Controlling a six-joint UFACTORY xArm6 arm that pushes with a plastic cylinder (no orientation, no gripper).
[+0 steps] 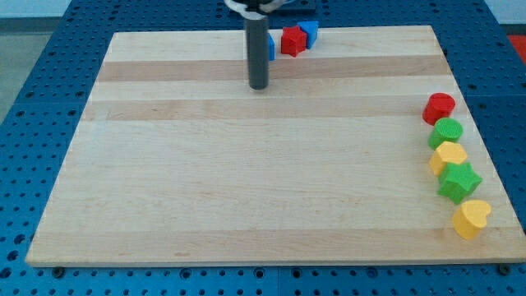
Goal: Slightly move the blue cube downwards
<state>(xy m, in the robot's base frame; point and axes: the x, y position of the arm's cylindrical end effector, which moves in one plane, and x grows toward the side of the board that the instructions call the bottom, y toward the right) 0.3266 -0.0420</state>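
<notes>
At the view's top, my tip point(259, 85) just below blue cube point(269, 47)

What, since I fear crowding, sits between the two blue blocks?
The camera view shows a red block between them; my rod partly hides the left blue block.

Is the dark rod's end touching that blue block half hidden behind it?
No. In the camera view, my tip sits below the partly hidden blue block at the wooden board's top edge; there is a gap between them.
</notes>
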